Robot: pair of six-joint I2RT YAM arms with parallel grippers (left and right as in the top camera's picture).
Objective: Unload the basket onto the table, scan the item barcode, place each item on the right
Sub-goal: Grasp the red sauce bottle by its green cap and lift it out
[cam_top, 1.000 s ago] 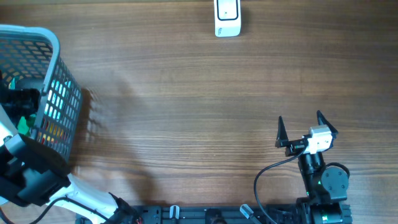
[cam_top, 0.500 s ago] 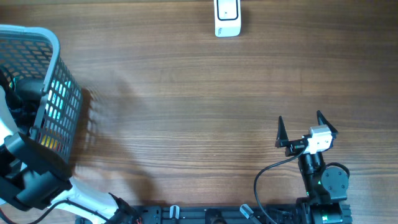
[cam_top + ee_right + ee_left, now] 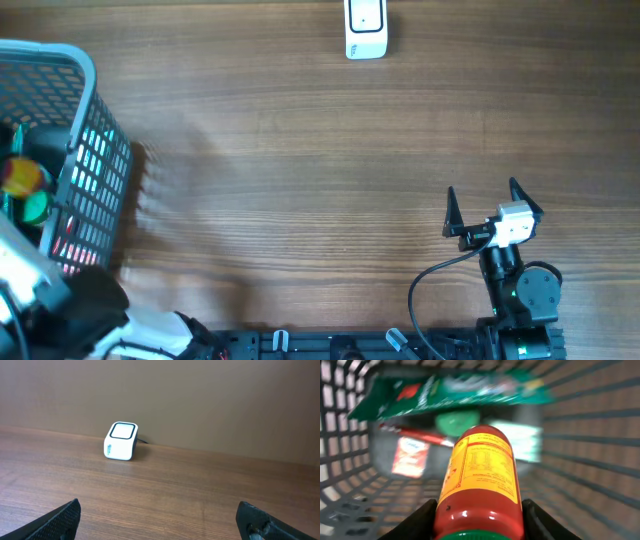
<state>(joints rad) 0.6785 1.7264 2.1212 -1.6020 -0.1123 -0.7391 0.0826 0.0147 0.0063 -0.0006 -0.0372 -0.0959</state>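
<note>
Here my left tool (image 3: 479,521) pinches a red bottle (image 3: 481,472) in the basket (image 3: 600,460); my right tool (image 3: 162,517) stands spread over the wooden tabletop (image 3: 300,180).

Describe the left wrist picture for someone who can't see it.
A red bottle with a yellow label is clamped in the left gripper, filling the foreground. Behind it, blurred, a green packet lies in a grey mesh basket.

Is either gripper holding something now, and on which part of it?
The left gripper holds the red bottle, clamped at its sides near the green cap. The right gripper is open and empty.
</note>
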